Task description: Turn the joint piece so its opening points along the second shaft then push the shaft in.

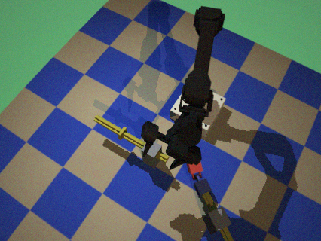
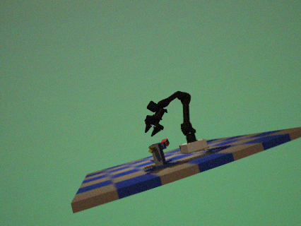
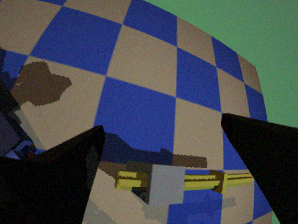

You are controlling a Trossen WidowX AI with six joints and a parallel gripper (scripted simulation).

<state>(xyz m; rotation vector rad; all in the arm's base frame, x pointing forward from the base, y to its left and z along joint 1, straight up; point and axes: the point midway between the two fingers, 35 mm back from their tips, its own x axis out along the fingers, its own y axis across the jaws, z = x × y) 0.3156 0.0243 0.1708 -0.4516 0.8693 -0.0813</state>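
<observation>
The red square joint piece (image 1: 195, 169) (image 2: 164, 142) sits past a dark blue hinge part (image 1: 203, 186) on the end of the first yellow shaft (image 1: 208, 199), held in a grey block (image 1: 218, 220). It points roughly on along that shaft, not along the second one. The second yellow shaft (image 1: 132, 138) (image 3: 200, 181), with a collar (image 1: 122, 132) (image 3: 218, 181), passes through its grey block (image 1: 154, 149) (image 3: 166, 185). Its near end is apart from the red piece. My gripper (image 1: 158, 162) (image 2: 149, 133) (image 3: 164, 125) is open and empty, above the second block. The joint's opening cannot be made out.
The arm's white base (image 1: 218, 99) (image 2: 198, 145) stands behind the two shafts on the checkered board (image 1: 83, 151) (image 2: 134, 186). The arm arches over from it. Shadows of the arm and shafts fall across the board. The two blocks stand apart.
</observation>
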